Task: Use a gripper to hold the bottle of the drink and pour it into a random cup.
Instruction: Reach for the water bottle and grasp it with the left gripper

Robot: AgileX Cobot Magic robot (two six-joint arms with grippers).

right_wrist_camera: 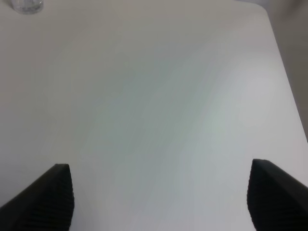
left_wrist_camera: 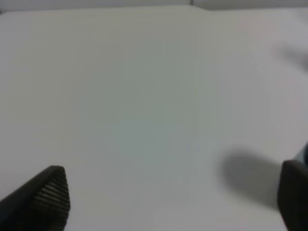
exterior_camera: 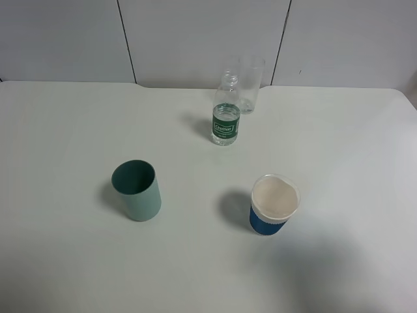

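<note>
Nearest the wrist cameras, the left gripper [left_wrist_camera: 173, 197] has its two dark ribbed fingertips spread wide over bare tabletop, with nothing between them. The right gripper [right_wrist_camera: 163, 192] is a little less wide apart and grips nothing. Neither gripper shows in the high view.

The table [exterior_camera: 65, 130] is a plain, matt white surface with rounded far corners. Soft shadows lie on it to the left of each standing thing.

Toward the near side, right of the middle, the blue cup [exterior_camera: 274, 205] stands upright. It has a blue wall, a white rim band and a white inside. Well apart from it, on the left and slightly farther back, stands the teal cup [exterior_camera: 137, 190], taller, pale outside and darker inside.

Farther back, near the middle, the bottle [exterior_camera: 226, 120] stands upright without a cap. It is clear, with a green label, and it is well away from both cups. Just behind it, to the right, is the glass [exterior_camera: 250, 85], tall and clear, close to the table's far edge.

Behind the table rises a wall [exterior_camera: 195, 32] of pale panels split by thin dark seams.

Counted, there are two cups, one bottle, one glass and two grippers.
</note>
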